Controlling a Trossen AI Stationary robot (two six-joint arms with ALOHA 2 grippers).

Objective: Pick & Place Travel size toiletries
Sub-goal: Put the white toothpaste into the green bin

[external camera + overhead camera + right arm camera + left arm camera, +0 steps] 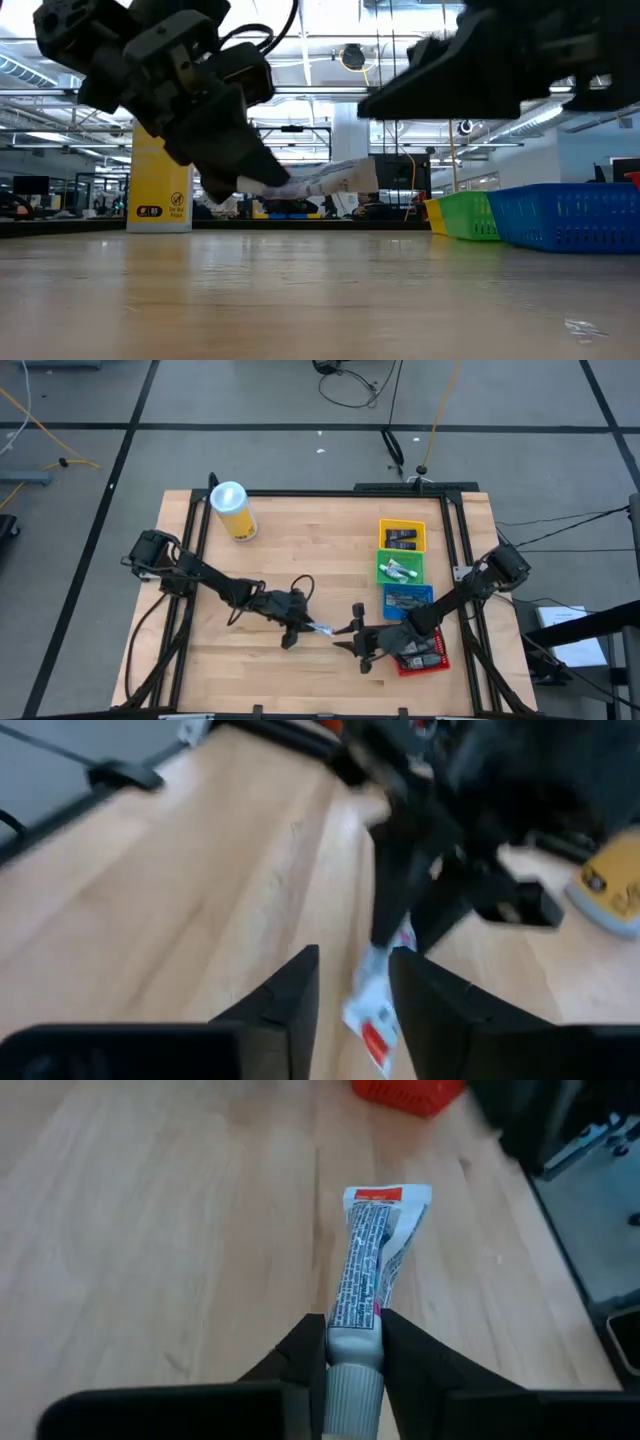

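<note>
My left gripper (299,628) is at the table's middle near edge, shut on a small white tube (321,628) with blue print and a red stripe at its crimped end (386,1195). The tube sticks out toward the table's right. My right gripper (352,636) is open just right of that crimped end and faces it. In the right wrist view its fingers stand either side of the tube (373,1012), apart from it. More toiletries lie in the yellow tray (401,537), green tray (400,569), blue tray (408,598) and red tray (425,656). My left gripper pinches the tube between its two fingers (405,1342) at the shoulder (352,1332), just ahead of the grey ribbed cap (350,1385). The fingers come from the table's left, slanting down, and lie along the tube. The tube (330,180) is lifted clear of the table, roughly level.
A tall yellow canister with a white lid (233,510) stands at the far left of the table. The four trays line the right side in a column, the red one nearest. Bare wood (300,550) lies between the canister and the trays.
</note>
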